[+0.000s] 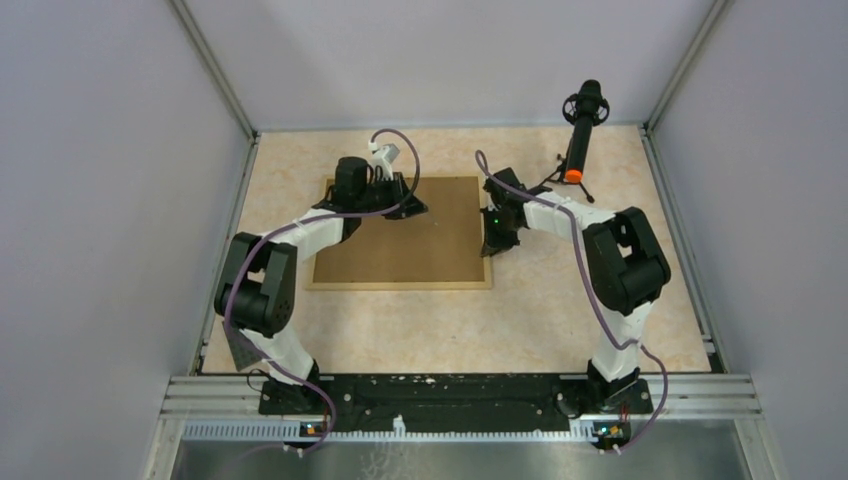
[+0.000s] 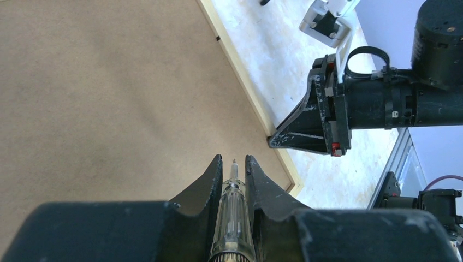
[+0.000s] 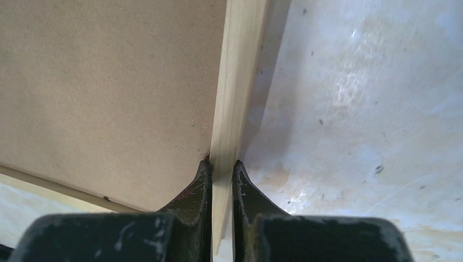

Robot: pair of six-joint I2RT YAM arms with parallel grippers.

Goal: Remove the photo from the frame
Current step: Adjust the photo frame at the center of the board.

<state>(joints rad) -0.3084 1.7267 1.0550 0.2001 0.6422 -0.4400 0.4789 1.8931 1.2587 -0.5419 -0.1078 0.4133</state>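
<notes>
The frame [image 1: 400,284] lies back side up in the middle of the table, its brown fibreboard backing [image 1: 405,240] filling it. The photo is hidden under the backing. My left gripper [image 1: 408,208] hovers over the far part of the backing and is shut on a clear-handled screwdriver [image 2: 233,218], whose metal tip points at the board [image 2: 98,93]. My right gripper [image 1: 492,243] is shut on the frame's right light-wood rail [image 3: 235,98], one finger on the backing side, one on the table side; it also shows in the left wrist view [image 2: 297,136].
A black microphone with an orange ring on a small tripod [image 1: 578,150] stands at the back right. A dark grey studded baseplate [image 1: 240,350] lies at the table's near left edge. Grey walls close in the sides and back.
</notes>
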